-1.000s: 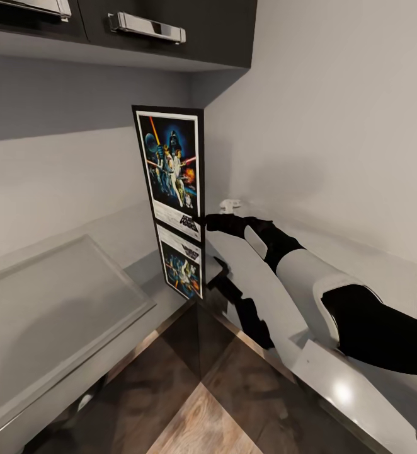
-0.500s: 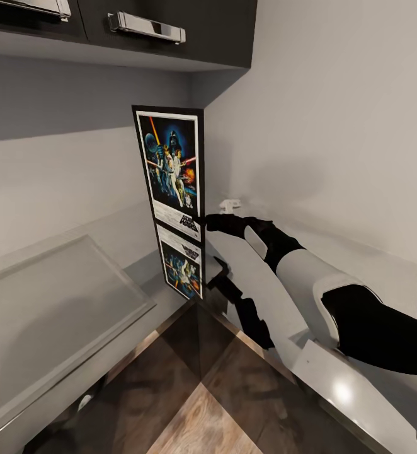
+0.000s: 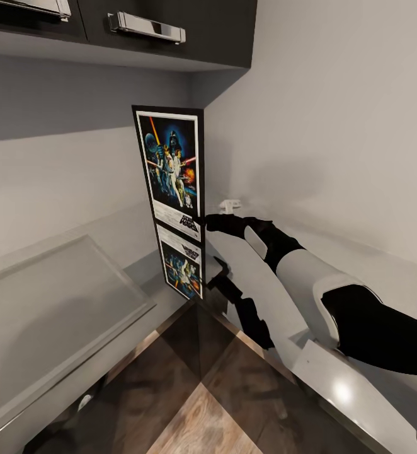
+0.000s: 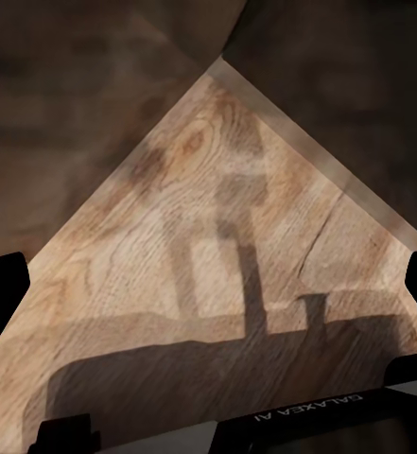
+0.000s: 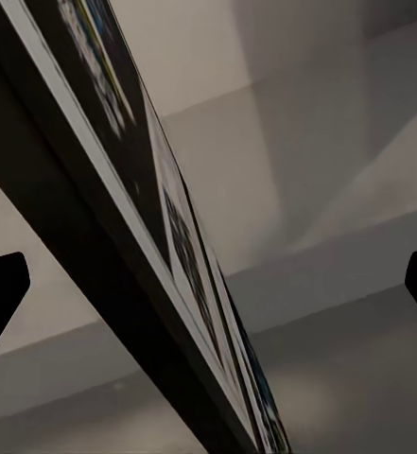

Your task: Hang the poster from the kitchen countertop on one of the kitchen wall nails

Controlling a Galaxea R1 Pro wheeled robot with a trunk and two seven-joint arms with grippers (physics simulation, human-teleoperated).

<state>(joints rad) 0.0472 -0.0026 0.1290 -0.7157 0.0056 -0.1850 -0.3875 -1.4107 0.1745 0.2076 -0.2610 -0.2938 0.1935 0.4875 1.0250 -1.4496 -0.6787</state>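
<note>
Black-framed upright Star Wars poster (image 3: 171, 167) stands on the pale grey glossy countertop (image 3: 57, 296) in the corner, mirrored in the slab below. Right gripper (image 3: 203, 221) sits at the frame's lower right edge, fingers spread either side of it in the right wrist view; contact probably not made. Left gripper (image 4: 208, 445) open over wood floor (image 4: 217, 246). Judged stiff, light, thin, slick: pinch the edge squarely.

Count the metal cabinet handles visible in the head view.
2. One handle sits on the upper cabinet above the poster; another handle is cut off at the top-left edge. Others may lie outside the frame.
</note>
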